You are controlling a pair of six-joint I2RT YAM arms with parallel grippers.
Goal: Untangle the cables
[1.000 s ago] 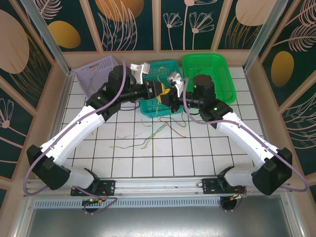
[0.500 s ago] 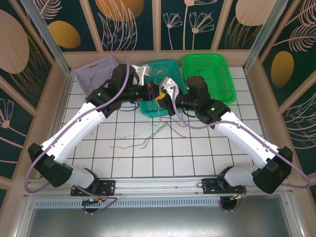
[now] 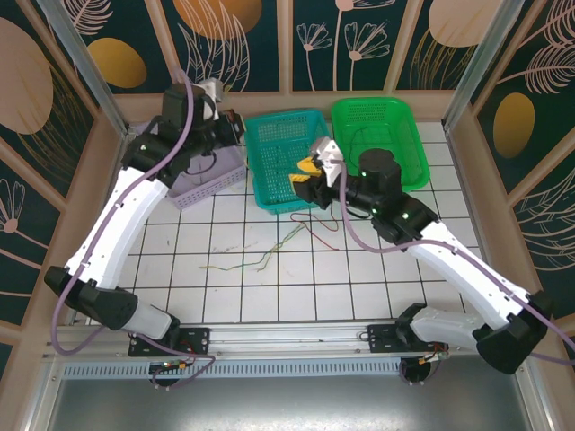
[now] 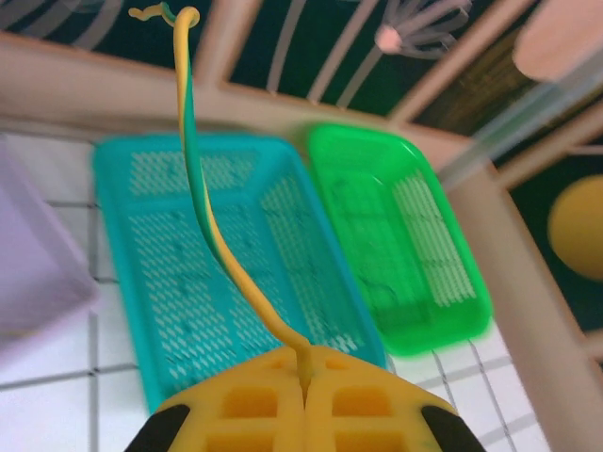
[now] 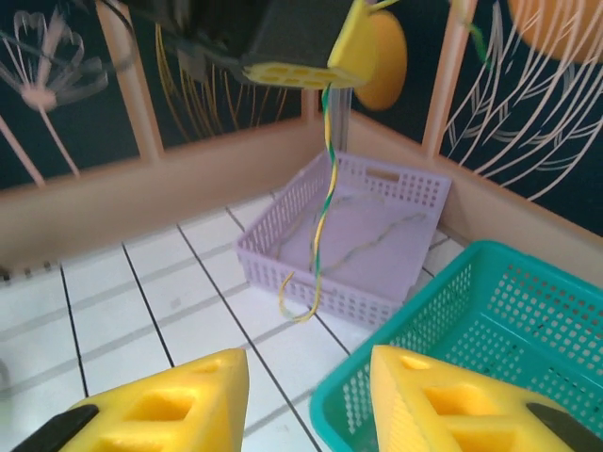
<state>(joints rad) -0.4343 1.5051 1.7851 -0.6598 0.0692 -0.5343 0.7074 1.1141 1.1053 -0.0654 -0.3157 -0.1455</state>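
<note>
**Overhead and wrist views of the two-arm rig.** The left gripper (image 4: pixel 304 377) is raised above the lilac basket (image 3: pixel 214 178) at the far left of the bench (image 3: pixel 377 274). Its jaws are clenched on one green-and-yellow cable (image 4: pixel 219 240). From the right wrist, that cable hangs straight down from the jaws, and its lower end curls in front of the lilac basket's near wall. Thin strands (image 5: pixel 377 235) lie on that basket's floor. The right gripper (image 5: pixel 309 381) hovers at the near right corner of the teal basket (image 3: pixel 269 135), jaws released, nothing between them. The loose cables (image 3: pixel 256 256) lie spread on the bench tiles in front of the teal basket, between the two arms. The green basket (image 3: pixel 409 135) stands just right of the teal one.
</note>
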